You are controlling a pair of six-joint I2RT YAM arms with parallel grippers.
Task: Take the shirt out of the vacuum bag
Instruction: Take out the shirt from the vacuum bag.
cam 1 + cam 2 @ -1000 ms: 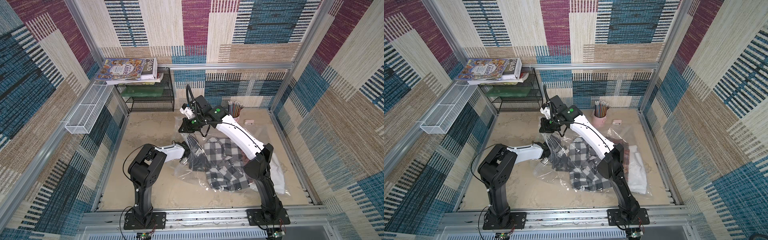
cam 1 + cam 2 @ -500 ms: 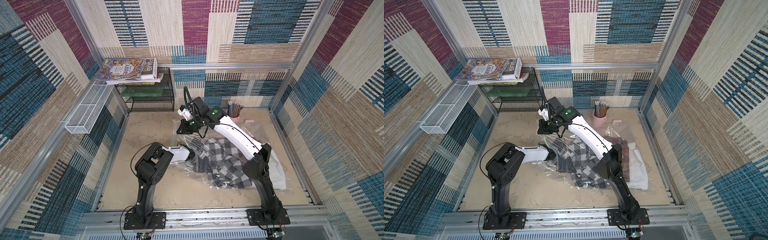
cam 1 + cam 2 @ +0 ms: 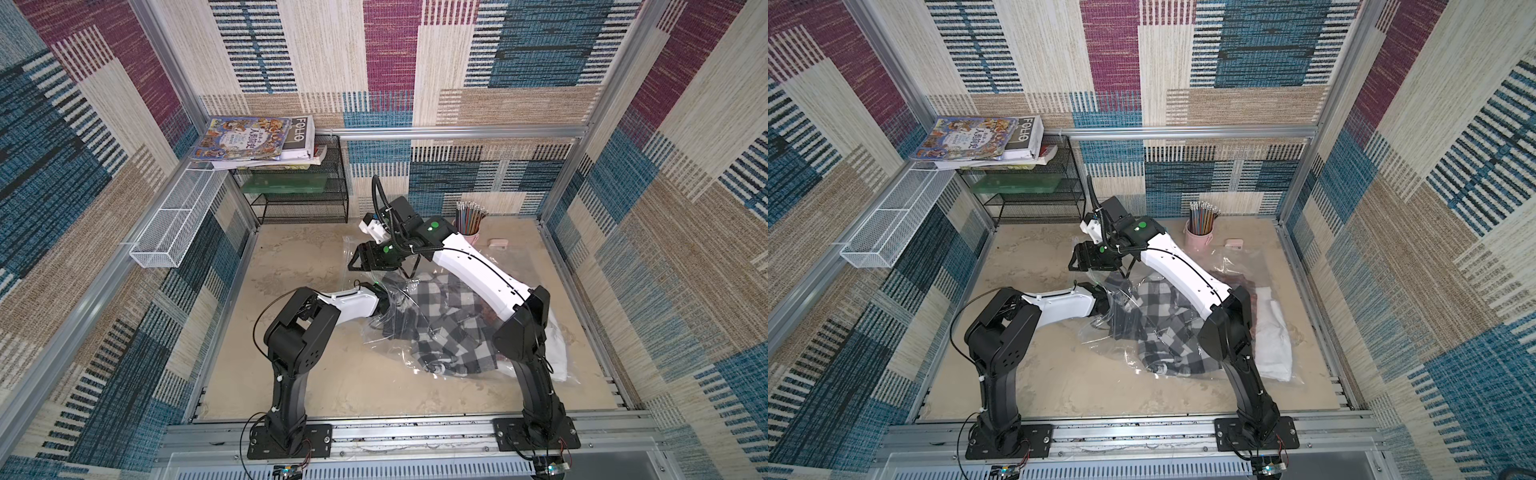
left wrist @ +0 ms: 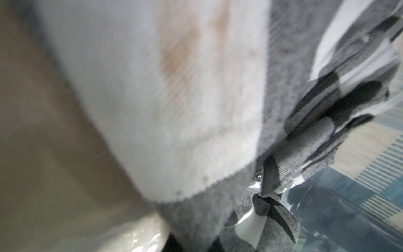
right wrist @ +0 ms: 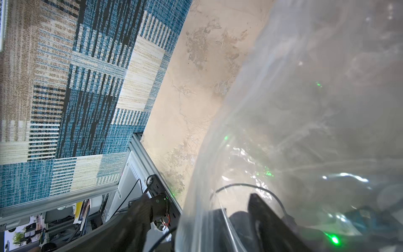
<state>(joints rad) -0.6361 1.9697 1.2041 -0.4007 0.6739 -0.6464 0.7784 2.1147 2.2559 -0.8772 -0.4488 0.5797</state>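
The bag (image 3: 384,332) lies crumpled on the surface (image 3: 332,386), right of centre, under the outstretched right arm (image 3: 478,274). The checked shirt (image 3: 449,328) sits inside it in a rumpled heap of black, grey and white, with a white cloth (image 3: 557,353) beside it on the side away from the left arm.

The left arm (image 3: 349,305) reaches low across the surface, and its end goes in under the clear film at the bag's near edge. In both top views the left fingers are hidden among film and fabric. The left wrist view is filled with checked cloth (image 4: 305,141) pressed close to the lens. They are closed, but whether they pinch the shirt cannot be told.

The right fingers (image 5: 261,209) hang above the bag's far edge, spread wide. Glossy film (image 5: 305,109) billows against the right wrist camera and covers one finger – nothing is clamped between them. A pink cup of pencils (image 3: 469,232) stands by the back wall.
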